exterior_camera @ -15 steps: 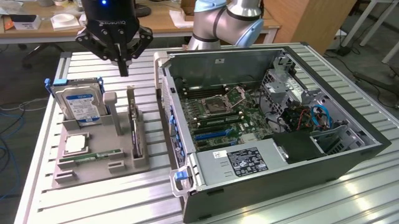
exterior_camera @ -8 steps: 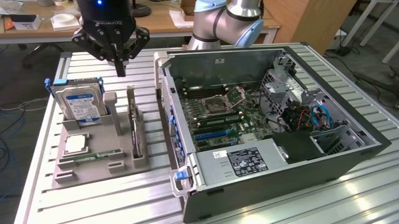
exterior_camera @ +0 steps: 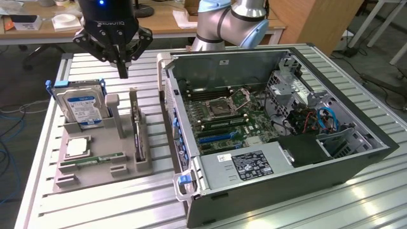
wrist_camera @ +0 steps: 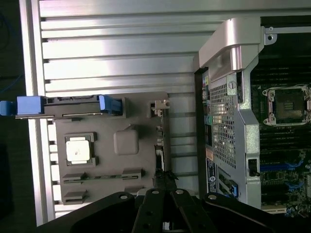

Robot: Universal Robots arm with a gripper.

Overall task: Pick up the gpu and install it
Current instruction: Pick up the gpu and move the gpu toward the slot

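A ribbed aluminium counter carries a grey moulded plastic tray. At the tray's left end in the exterior view, a silver hard drive with a blue label stands upright. Nearer the camera on the tray lie a square metal-capped processor and a narrow green memory stick. Along the tray's right edge the gpu, a thin dark card, stands on edge in a long slot. The glossy black end effector hovers above the tray's far end over that slot. Its tapered fingers are clenched together, grasping nothing. Right of the tray lies the open steel computer case, its green motherboard exposed.
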